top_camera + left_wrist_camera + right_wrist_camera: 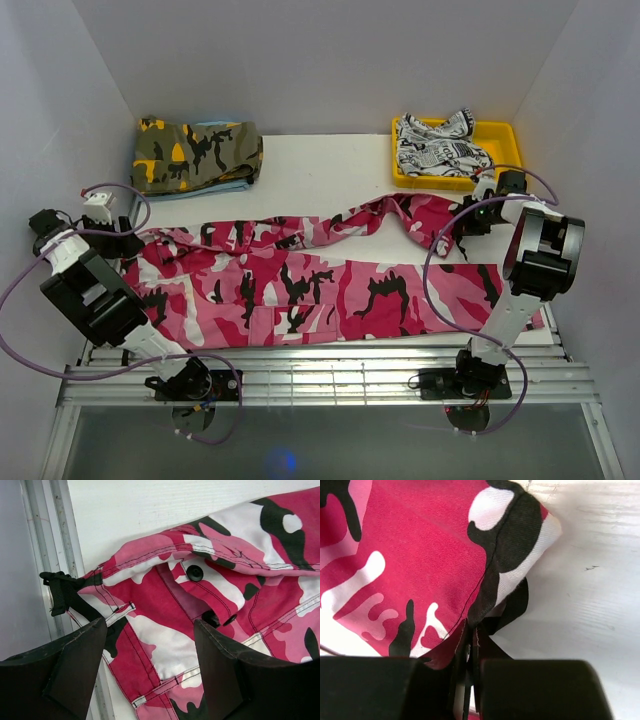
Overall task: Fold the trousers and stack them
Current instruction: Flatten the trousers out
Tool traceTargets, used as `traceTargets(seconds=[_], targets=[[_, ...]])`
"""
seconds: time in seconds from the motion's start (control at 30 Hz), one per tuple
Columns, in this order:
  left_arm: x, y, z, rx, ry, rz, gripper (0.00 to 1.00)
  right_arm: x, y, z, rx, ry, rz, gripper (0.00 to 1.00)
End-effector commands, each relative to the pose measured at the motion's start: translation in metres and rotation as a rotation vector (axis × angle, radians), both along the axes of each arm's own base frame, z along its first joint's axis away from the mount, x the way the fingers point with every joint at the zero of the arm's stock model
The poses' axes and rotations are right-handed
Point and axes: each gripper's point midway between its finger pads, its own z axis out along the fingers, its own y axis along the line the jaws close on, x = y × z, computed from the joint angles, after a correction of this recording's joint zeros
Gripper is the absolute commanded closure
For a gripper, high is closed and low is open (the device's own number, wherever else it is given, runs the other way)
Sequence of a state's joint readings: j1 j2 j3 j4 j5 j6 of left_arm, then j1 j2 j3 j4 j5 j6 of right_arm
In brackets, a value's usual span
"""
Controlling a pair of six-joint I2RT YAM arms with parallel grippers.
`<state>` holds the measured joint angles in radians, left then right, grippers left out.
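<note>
Pink camouflage trousers (300, 285) lie spread across a white table (330, 170), with an arm at each end.

Nearest me, aluminium rails (330, 365) edge the table and carry both arm bases, with purple cables (432, 262) looping up from them. The trousers lie lengthwise just beyond, with the waistband at the left and the legs running right. The left gripper (150, 630) hangs over the waistband near a black button (194, 572), its jaws wide and holding nothing. The right gripper (470, 647) is clamped tight on a fold of cloth at the end of the farther leg. Farther back, an olive-and-orange camouflage garment (195, 153) sits folded at the left. At the right a yellow tray (500, 135) holds a white printed garment (435, 148). Plain pale walls (330, 60) close in the far side and both flanks.
</note>
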<state>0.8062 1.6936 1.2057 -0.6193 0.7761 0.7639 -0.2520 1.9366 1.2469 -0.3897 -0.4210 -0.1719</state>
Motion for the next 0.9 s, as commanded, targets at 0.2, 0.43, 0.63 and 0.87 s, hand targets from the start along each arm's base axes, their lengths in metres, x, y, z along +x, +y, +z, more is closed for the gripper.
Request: traceTargets(seconds=[0.2,0.43,0.63,0.87], targets=[[0.008,0.013,-0.011,0.005,0.033,0.043,0.21,0.015,-0.057,0.136,-0.404,-0.426,0.383,0.92],[0.013,0.02,-0.006,0.023,0.024,0.047,0.21,-0.011,-0.049,0.153,-0.732,-0.723,0.858,0.92],[0.014,0.02,-0.004,0.037,0.013,0.035,0.21,-0.063,-0.058,0.135,-1.01,-0.987,1.219,0.92],[0.015,0.024,-0.011,0.047,0.022,0.036,0.21,-0.106,-0.115,0.097,-1.245,-1.014,1.312,0.23]])
